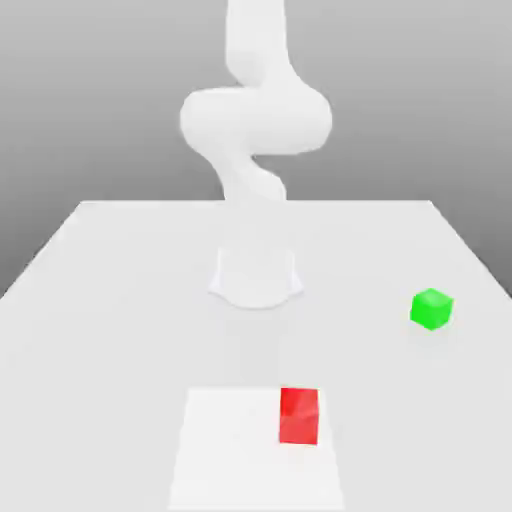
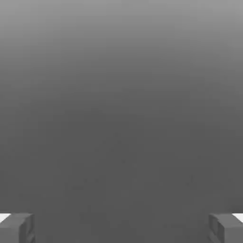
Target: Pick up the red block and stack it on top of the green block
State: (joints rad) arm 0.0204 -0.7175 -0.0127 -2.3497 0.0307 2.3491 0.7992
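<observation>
Here the end effector (image 2: 121,228) is open: in the hand view its two grey fingertips (image 2: 16,228) sit far apart at the frame's corners, with nothing between them but plain grey backdrop. No block is gripped.

The red block (image 1: 299,415) rests on the desk (image 1: 120,290) in the foreground of the exterior view, on a paler square patch (image 1: 225,450) near that patch's edge on the exterior view's right. The green block (image 1: 431,309) lies well apart from it, farther back and toward the exterior view's right, also on the desk. Neither touches the other.

The relation that matters is where the red block lies from the end effector, and that can only be judged loosely. The white arm (image 1: 255,120) rises from its base (image 1: 256,280) at the desk's middle and folds upward; the hand camera looks onto featureless grey, not onto the desk, so the hand is probably raised and not aimed down at the blocks. The red block sits in front of the base, slightly to the exterior view's right. Being a cube, it has no long axis to align to; its faces look roughly square to the desk's edges.

The exterior view gives both blocks and their spacing; the hand view gives the finger gap. The task looks unstarted, with the approach to the red block still to come.
</observation>
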